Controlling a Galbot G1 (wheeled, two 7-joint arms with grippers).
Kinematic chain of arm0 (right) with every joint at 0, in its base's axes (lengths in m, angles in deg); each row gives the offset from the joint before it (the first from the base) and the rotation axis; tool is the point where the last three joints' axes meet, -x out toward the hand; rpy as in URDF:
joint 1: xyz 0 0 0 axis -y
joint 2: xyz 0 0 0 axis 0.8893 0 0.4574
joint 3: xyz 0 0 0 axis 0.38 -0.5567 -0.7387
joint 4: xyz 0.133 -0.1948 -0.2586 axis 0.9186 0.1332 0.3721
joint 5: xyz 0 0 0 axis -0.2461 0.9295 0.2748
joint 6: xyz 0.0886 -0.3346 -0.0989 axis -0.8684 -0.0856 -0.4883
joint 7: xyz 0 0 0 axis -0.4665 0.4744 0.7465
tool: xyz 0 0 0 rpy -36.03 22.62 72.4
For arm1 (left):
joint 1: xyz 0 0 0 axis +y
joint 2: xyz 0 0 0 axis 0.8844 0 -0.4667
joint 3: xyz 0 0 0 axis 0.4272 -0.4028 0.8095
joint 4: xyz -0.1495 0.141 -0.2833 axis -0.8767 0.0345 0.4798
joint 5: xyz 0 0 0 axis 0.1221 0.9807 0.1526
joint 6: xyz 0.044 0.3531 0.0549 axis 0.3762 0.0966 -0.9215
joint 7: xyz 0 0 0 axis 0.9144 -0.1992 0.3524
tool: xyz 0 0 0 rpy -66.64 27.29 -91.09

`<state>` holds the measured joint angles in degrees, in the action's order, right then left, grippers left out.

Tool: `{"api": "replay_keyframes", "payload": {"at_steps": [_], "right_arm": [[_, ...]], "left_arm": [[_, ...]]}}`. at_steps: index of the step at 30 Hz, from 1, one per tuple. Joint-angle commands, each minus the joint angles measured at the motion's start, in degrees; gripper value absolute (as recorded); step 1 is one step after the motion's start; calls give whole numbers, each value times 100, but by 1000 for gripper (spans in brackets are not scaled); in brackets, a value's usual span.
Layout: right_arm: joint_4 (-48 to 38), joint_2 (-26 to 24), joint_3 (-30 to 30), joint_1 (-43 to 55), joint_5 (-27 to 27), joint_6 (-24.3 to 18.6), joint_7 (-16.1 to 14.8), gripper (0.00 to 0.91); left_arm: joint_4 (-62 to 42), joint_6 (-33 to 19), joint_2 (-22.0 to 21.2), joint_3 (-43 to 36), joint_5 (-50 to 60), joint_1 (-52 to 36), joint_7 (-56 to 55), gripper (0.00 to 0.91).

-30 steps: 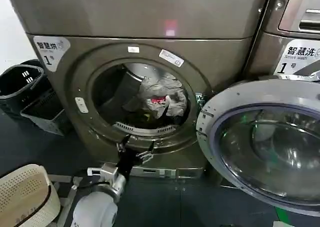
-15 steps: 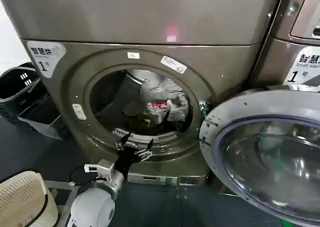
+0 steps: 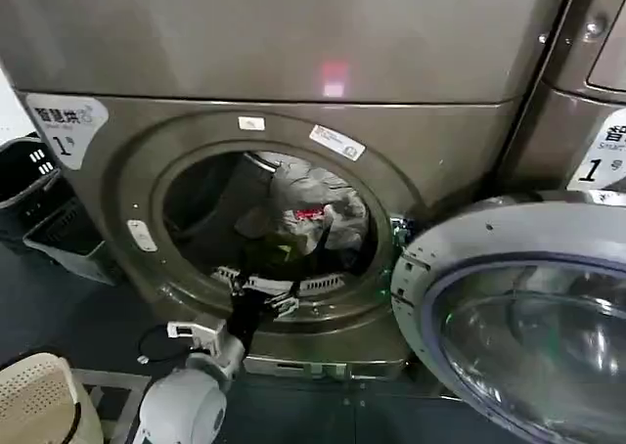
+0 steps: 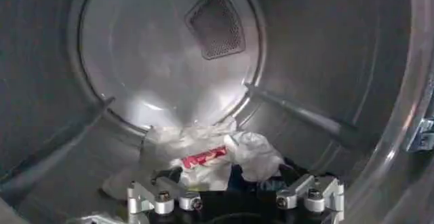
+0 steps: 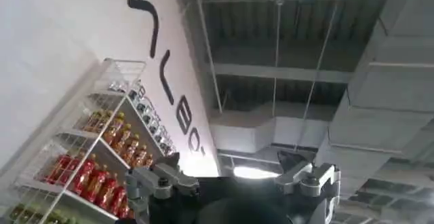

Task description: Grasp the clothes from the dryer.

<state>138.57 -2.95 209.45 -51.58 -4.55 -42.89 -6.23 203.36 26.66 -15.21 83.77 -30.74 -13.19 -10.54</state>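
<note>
The dryer [image 3: 293, 43] stands in front of me with its round porthole open. The clothes [image 3: 315, 207] lie in a light grey-white heap at the back of the steel drum, with a small red-pink piece [image 3: 309, 212] on top. My left gripper [image 3: 260, 292] is open at the lower rim of the porthole, pointing into the drum and holding nothing. In the left wrist view the clothes [image 4: 203, 152] lie just beyond the left gripper [image 4: 234, 197], apart from its fingers. My right gripper [image 5: 234, 174] is open, empty and aimed up at a ceiling.
The dryer's round glass door [image 3: 518, 317] hangs open on the right, close to the porthole. A neighbouring machine [image 3: 587, 82] stands behind it. Black baskets [image 3: 44, 214] sit on the floor at the left. A white basket [image 3: 34, 405] is at the lower left.
The dryer has come nearer in the head view. My left gripper has moved from below the porthole's rim up onto it, still open. The clothes have not moved.
</note>
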Motion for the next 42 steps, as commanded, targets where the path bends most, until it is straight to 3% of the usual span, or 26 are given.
{"api": "replay_keyframes", "payload": {"at_steps": [1, 7, 13, 18, 21, 27, 42], "right_arm": [[52, 5, 24, -23, 3, 8, 3, 907], [306, 43, 222, -186, 19, 44, -77, 907], [625, 33, 921, -524, 171, 178, -310, 907], [713, 155, 839, -526, 165, 178, -352, 907], [698, 172, 820, -525, 162, 162, -348, 907], [743, 209, 752, -533, 132, 157, -343, 907], [730, 241, 515, -503, 82, 130, -338, 907]], "left_arm": [[-197, -1044, 100, -30, 4049, -469, 791, 907], [-843, -1649, 49, -149, 5851, -1810, 2127, 907], [-1510, -1926, 26, -231, 5746, -3071, 3884, 907], [-2057, -2020, -37, -218, 5833, -3904, 5943, 907], [-2397, -2491, -54, -211, 5842, -4305, 6751, 907], [-2835, -3016, -57, -228, 5965, -4538, 6858, 907], [-4153, -2779, 87, -367, 5371, -4880, 6860, 907]]}}
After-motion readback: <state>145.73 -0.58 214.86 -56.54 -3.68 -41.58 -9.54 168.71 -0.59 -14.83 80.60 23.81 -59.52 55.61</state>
